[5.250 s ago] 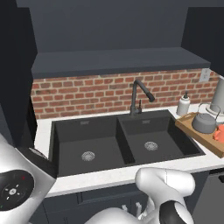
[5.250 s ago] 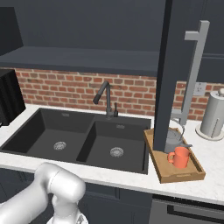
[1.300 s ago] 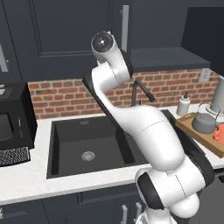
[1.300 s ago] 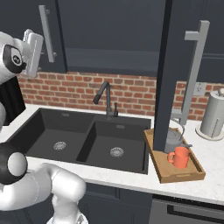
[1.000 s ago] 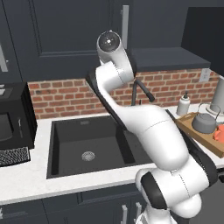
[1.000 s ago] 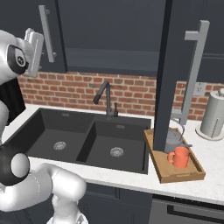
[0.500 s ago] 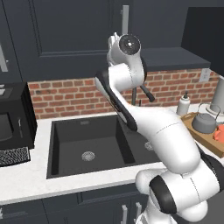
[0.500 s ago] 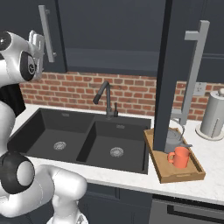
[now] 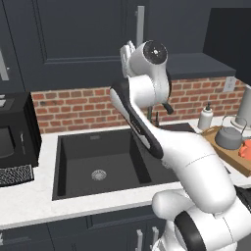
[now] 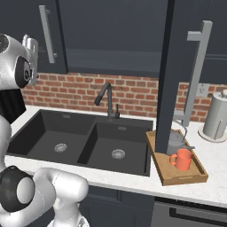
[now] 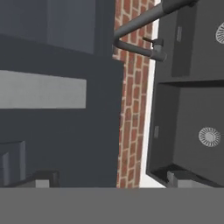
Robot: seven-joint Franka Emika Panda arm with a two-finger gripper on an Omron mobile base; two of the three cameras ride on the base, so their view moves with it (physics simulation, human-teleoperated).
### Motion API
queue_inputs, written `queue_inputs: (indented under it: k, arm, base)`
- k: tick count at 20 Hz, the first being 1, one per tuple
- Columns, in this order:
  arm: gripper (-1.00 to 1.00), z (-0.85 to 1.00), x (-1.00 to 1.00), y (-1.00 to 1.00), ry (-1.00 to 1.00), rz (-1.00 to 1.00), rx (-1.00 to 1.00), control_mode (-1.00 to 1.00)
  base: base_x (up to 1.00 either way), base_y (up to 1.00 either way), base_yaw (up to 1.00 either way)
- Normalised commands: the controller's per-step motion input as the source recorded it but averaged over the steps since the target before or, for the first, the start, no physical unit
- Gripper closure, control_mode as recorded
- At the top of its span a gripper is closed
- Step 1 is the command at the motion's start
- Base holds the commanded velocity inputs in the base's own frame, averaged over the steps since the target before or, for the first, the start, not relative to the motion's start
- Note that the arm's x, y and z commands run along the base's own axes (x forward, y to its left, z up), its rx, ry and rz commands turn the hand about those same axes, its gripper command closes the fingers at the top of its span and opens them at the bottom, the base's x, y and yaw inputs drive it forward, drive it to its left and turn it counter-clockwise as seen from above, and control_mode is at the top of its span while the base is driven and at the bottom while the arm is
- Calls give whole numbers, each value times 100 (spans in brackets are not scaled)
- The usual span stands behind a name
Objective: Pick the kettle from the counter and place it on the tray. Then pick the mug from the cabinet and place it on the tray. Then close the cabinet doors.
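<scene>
The grey kettle (image 10: pixel 174 141) and the orange mug (image 10: pixel 181 158) both sit on the wooden tray (image 10: pixel 165 172) on the white counter (image 10: pixel 217 177), right of the sink; the open door partly hides the kettle. From the other side the kettle (image 9: pixel 228 138), mug (image 9: pixel 246 149) and tray (image 9: pixel 223 152) lie at the far right. The cabinet's left door (image 9: pixel 83 44) is shut and its right door (image 10: pixel 170 75) stands swung out edge-on. My gripper (image 9: pixel 127 52) (image 10: pixel 31 48) is raised by the left door's bar handle (image 9: pixel 140 24), open, fingertips (image 11: pixel 46 177) wide apart and empty.
A black double sink (image 10: pixel 80 142) with a dark faucet (image 10: pixel 106 99) lies below the arm. A black microwave (image 9: pixel 14 137) stands at the left. A soap bottle (image 9: pixel 206 116) and a pale paper-towel cylinder (image 10: pixel 216 117) stand by the brick wall (image 10: pixel 133 95).
The upper arm and hand have risen from low by the counter up to the left door's handle. Kettle, mug and tray have not moved.
</scene>
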Motion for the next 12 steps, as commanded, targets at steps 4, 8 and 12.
queue_inputs:
  k: [4, 8, 12]
  arm:
    - [-100, 0, -62, 13, 0, 0, 0, -100]
    - [-100, 6, -71, 1, 0, 0, 3, -100]
    - [-100, 3, -78, 0, 0, -5, 19, -100]
  base:
    - [0, 0, 0]
    - [0, 0, 0]
    - [0, 0, 0]
